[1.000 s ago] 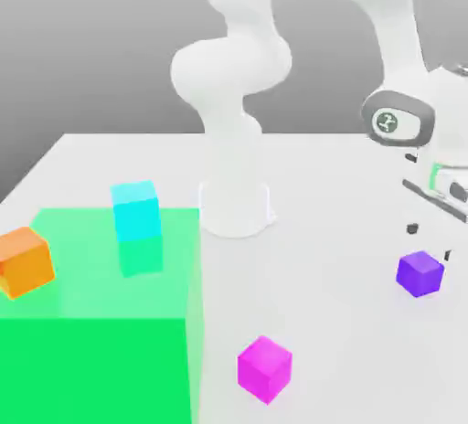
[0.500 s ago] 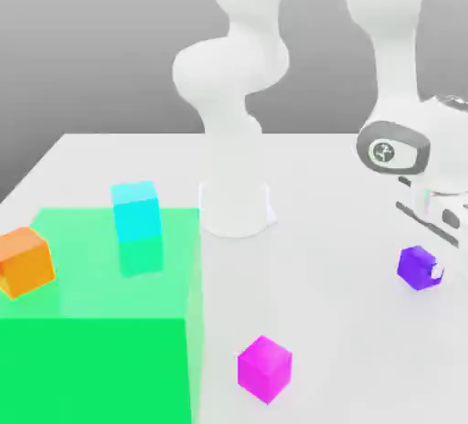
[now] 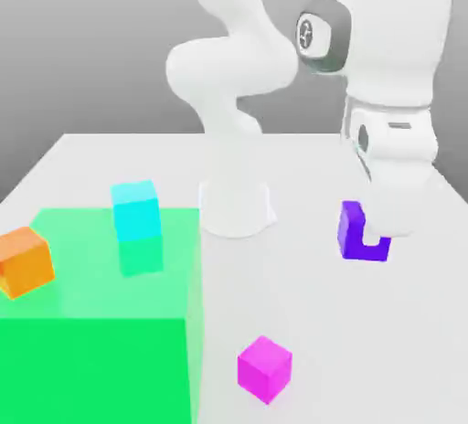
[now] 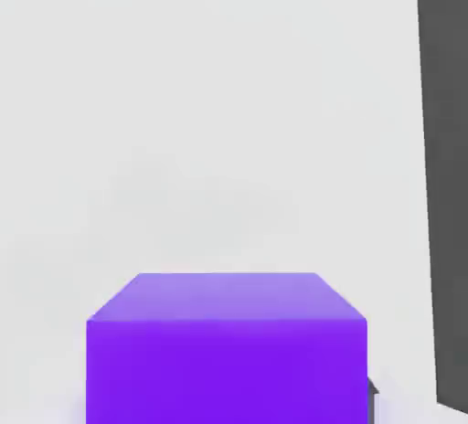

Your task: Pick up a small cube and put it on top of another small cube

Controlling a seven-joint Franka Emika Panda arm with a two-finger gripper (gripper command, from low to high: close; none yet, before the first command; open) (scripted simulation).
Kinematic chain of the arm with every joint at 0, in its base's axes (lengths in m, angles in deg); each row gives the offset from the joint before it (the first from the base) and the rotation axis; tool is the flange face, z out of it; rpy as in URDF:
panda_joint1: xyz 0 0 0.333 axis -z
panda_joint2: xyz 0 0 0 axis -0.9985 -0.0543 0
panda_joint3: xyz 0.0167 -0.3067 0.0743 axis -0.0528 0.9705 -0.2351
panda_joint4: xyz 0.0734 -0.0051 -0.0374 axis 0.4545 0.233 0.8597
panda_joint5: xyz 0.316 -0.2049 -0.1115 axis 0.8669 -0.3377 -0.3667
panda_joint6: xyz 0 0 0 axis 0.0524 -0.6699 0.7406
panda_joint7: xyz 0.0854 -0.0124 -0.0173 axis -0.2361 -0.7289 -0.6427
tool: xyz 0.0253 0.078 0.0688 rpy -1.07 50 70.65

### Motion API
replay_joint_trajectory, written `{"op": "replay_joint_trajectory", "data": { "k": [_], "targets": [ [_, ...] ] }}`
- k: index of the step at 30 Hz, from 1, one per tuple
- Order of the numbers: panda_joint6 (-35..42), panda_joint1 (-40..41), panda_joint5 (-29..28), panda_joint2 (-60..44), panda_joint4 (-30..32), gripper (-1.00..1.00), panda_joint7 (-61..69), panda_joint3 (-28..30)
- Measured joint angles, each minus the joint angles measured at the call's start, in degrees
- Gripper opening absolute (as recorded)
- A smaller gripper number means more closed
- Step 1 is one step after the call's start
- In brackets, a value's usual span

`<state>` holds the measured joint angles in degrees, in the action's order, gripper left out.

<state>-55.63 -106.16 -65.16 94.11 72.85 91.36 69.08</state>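
Gripper (image 3: 377,235) fingers are closed on the purple cube (image 3: 352,230), holding it above the white table (image 3: 302,322), on the exterior view's right. Magenta cube (image 3: 265,369) sits on the table nearer the camera, well apart, beside the green block (image 3: 101,358).

A white tabletop (image 3: 110,162) carries everything, with a plain grey backdrop behind it. On the exterior view's left, at the near corner, sits a large translucent green block (image 3: 101,358), its top face reaching back toward the middle of the tabletop. A cyan cube (image 3: 135,209) stands upright at the far part of that green volume, its reflection below it tinted green. An orange cube (image 3: 25,261) sits tilted at the green block's left edge, near the tabletop's left border.
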Motion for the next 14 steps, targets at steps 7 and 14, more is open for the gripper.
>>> {"op": "replay_joint_trajectory", "data": {
  "k": [7,14],
  "targets": [
    [14.7,12.3,-3.6,9.7,-4.9,-1.00,2.2,10.3],
    [8.2,15.0,-4.7,8.1,0.1,1.00,3.0,13.7]
  ]
}}
